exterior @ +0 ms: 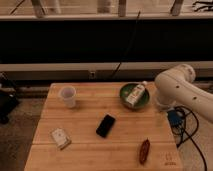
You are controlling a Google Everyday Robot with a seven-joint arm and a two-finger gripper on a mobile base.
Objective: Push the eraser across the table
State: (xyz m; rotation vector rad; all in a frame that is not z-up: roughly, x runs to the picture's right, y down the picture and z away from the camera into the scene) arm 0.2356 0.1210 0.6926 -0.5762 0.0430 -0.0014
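Planks of pale wood make up the worktop [85, 117], seen from above and in front in the camera view. The eraser [105, 125] lies flat near the middle, a little to the near side, with its long axis tilted from near-left to far-right. It touches nothing. A white cup [67, 96] stands far-left of it, and a small pale box [60, 138] lies near-left. A green bowl [134, 95] holding a pale bottle [136, 92] sits far-right. A reddish-brown oblong item [144, 151] lies near-right.

The robot's white arm [176, 86] bulks at the right edge of the worktop, just beside the bowl. The tool itself does not show, so I cannot tell whether it is wide or narrow. It is nowhere near the eraser.

The push has not begun. To do it well, the tool should probably come down low beside the eraser, on its right, and meet it squarely. The line of force should pass through the block's middle, or the flat slab is likely to spin away. The gap between cup and box looks like the freest lane.
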